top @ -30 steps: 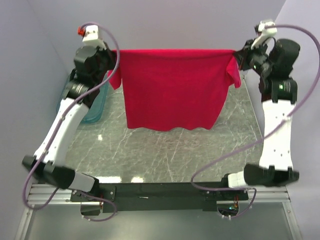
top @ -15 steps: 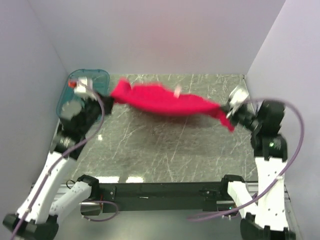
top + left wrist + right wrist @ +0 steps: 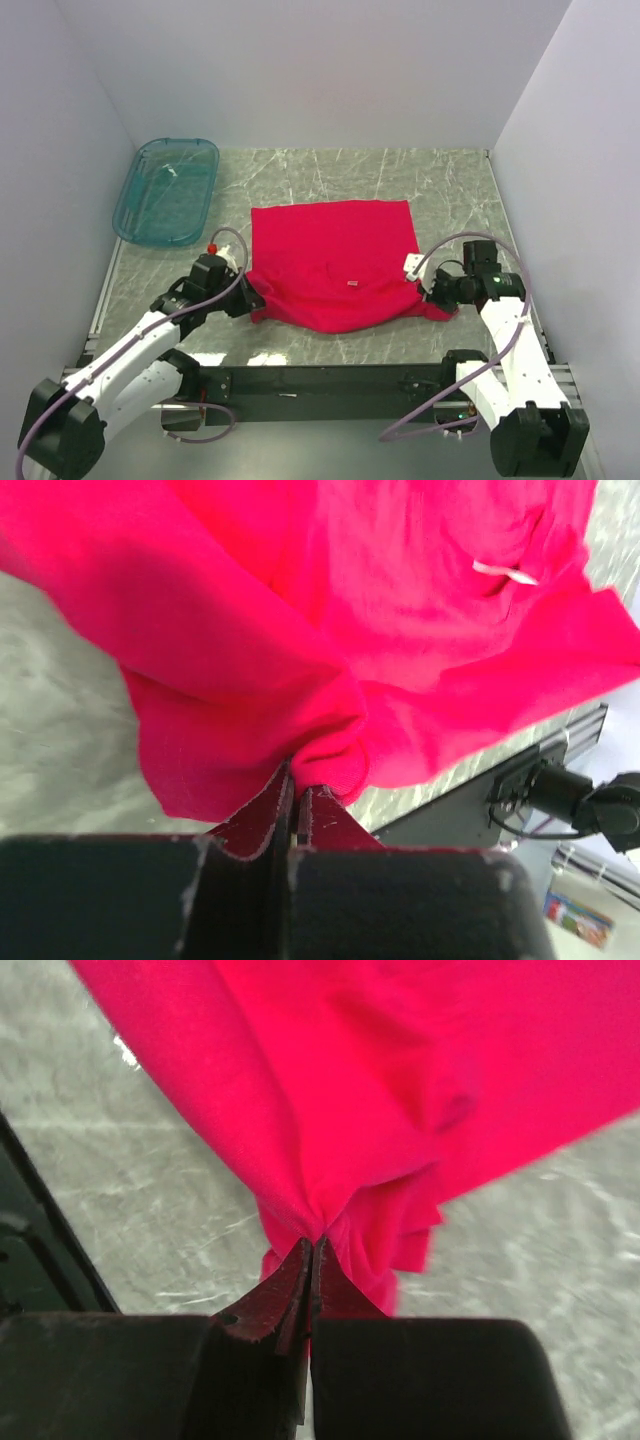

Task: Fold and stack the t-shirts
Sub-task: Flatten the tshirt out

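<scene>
Shirt (image 3: 335, 262) is soft, limp and light, and it bunches. Left gripper (image 3: 246, 296) and right gripper (image 3: 430, 295) are clamped on its near corners, a sound hold.

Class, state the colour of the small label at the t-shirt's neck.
White; the label on the red t-shirt shows best in the left wrist view.

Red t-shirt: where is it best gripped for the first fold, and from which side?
Likely the two near shoulder corners, from the near side. The red t-shirt lies spread flat, neck label toward the arms, and only that near edge is bunched enough to pinch. The left gripper and right gripper are shut on it there.
</scene>
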